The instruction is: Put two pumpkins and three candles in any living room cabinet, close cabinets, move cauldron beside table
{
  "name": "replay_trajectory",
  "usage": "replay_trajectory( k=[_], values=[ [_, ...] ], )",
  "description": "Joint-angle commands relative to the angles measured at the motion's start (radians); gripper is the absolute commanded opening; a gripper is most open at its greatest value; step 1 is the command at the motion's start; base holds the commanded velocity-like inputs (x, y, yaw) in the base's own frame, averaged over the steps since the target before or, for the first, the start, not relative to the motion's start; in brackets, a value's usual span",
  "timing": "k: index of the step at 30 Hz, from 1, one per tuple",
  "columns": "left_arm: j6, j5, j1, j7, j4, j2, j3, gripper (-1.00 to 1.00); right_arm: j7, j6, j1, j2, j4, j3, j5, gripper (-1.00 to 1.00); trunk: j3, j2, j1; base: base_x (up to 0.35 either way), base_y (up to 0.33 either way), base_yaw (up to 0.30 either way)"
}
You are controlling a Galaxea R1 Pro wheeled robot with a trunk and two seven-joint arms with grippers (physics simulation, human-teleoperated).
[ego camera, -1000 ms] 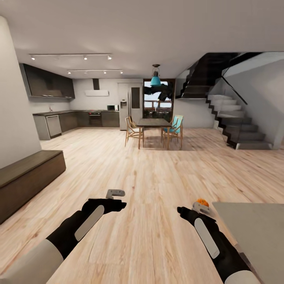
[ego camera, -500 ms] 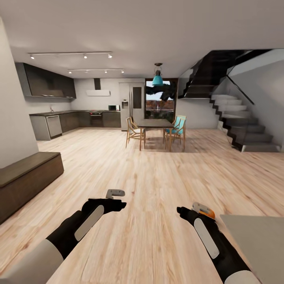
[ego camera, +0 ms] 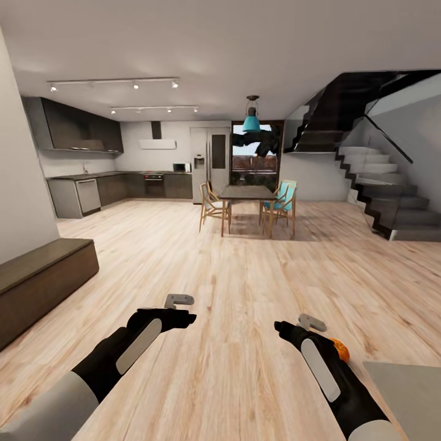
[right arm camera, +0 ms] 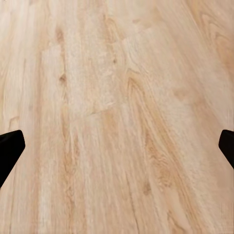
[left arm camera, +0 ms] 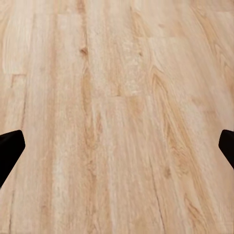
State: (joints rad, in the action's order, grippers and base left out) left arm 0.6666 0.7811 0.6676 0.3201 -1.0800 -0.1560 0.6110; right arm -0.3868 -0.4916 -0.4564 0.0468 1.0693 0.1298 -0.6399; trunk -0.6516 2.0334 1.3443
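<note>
A small orange pumpkin peeks out from behind the right forearm, on the plank floor just beside the corner of the grey table. The long dark cabinet lies against the wall on the left. Both the left gripper and right gripper are spread wide over bare planks, holding nothing.

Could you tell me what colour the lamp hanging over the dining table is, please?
The pendant lamp has a teal-blue shade; the head view shows it best.
</note>
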Motion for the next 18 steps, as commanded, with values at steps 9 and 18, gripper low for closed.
replay_trajectory(
  k=[9,18],
  values=[
    [0.001,0.010,0.001,0.010,-0.001,-0.001,0.004,1.00,-0.009,-0.001,-0.001,0.001,0.001,0.004,-0.010,1.00,-0.001,0.001,0.000,0.326,-0.105,0.001],
    [0.001,0.010,0.001,0.010,-0.001,-0.002,0.004,1.00,-0.009,-0.001,-0.001,0.001,0.001,0.005,-0.010,1.00,-0.001,0.001,0.000,0.331,-0.043,0.041]
  ],
)
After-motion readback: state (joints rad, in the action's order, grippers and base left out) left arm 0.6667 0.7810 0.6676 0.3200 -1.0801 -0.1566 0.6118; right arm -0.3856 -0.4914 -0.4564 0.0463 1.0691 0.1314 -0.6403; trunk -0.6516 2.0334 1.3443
